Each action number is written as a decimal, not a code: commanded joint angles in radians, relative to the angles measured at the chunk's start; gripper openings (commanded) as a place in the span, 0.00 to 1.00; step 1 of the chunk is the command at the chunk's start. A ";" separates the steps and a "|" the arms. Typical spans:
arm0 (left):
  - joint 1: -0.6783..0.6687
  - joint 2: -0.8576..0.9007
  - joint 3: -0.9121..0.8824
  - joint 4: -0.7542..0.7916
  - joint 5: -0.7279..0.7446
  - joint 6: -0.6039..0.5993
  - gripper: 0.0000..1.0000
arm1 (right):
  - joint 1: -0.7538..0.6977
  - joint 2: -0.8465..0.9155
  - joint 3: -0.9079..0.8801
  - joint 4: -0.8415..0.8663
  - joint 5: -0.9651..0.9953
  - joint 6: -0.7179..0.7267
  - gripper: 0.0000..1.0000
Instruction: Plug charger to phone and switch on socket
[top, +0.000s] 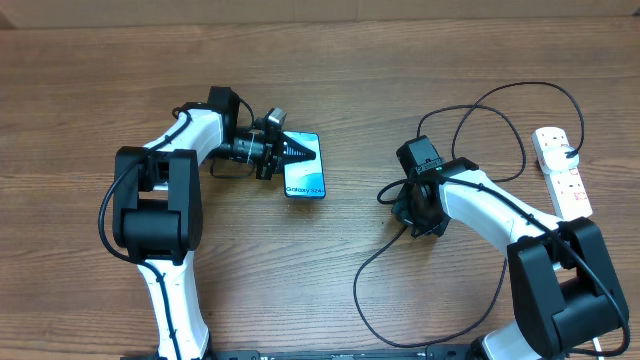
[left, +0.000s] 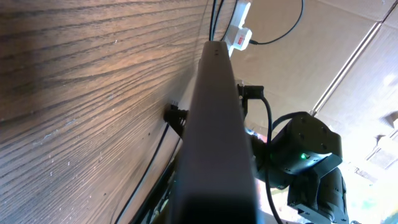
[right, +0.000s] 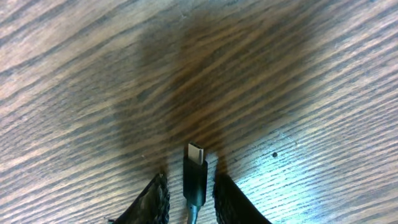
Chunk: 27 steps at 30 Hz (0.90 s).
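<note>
1. While the left arm is being stretched low across the wood-grained surface (top: 400, 60), the left gripper (top: 292, 150) is being pressed together on the upper-left corner of the phone (top: 307, 175).
2. The phone is being shown screen-up near the middle of the surface, slim and rectangular. In the left wrist view it is being seen edge-on as a dark slab (left: 214, 143).
3. The right arm is being bent so that the right gripper (top: 413, 213) is being pointed down at the surface, well apart from the phone.
4. The charger (right: 196, 171) is being flanked at its small black plug tip by the black fingers (right: 155, 199). It is not being pinched yet.
5. The thin black cable is being looped in curls around the right arm.
6. The socket (top: 562, 170), white and oblong, is being seen at the far right edge.
</note>
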 joint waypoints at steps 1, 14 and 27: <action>-0.002 -0.007 0.006 0.001 0.044 -0.006 0.04 | 0.001 0.032 -0.013 -0.010 -0.013 -0.008 0.24; -0.002 -0.007 0.006 0.001 0.044 -0.006 0.04 | 0.001 0.032 -0.013 -0.024 -0.048 -0.008 0.14; -0.002 -0.007 0.006 0.001 0.044 -0.006 0.04 | 0.001 0.032 -0.013 -0.025 -0.054 -0.008 0.19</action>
